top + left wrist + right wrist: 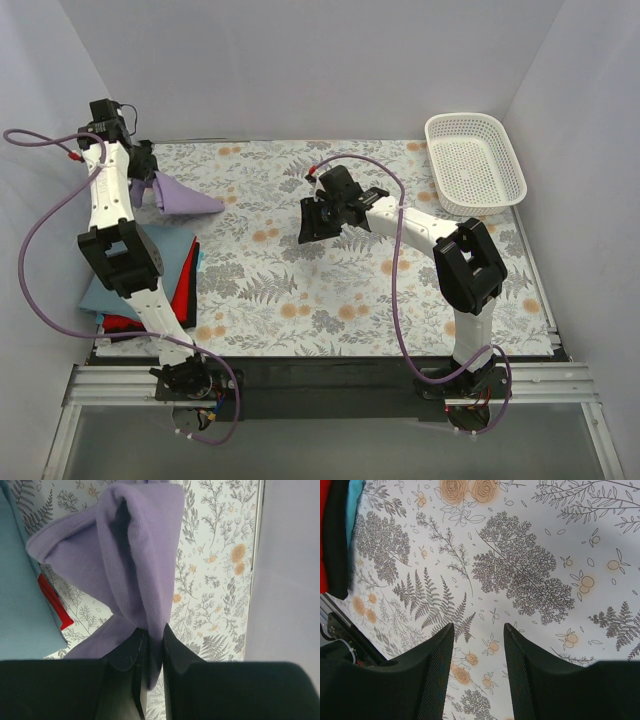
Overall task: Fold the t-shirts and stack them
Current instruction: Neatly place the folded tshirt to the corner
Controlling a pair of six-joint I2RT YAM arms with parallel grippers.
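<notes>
My left gripper [148, 188] is at the far left of the table, shut on a bunched part of the lilac-purple t-shirt [185, 198]. In the left wrist view the shirt [135, 555] hangs in thick folds from between my closed fingers [155, 632]. A stack of folded shirts lies near the left edge, dusty blue-grey [172, 255] on top and red [186, 295] below; both show in the left wrist view [20, 595], [52, 602]. A black shirt edge [337, 535] shows in the right wrist view. My right gripper [315, 222] is open and empty above the table's middle [479, 630].
A white plastic mesh basket [475, 165] stands at the far right corner. The floral-patterned table cover [350, 290] spreads over the table. White walls close in the left, back and right sides. The left arm reaches over the shirt stack.
</notes>
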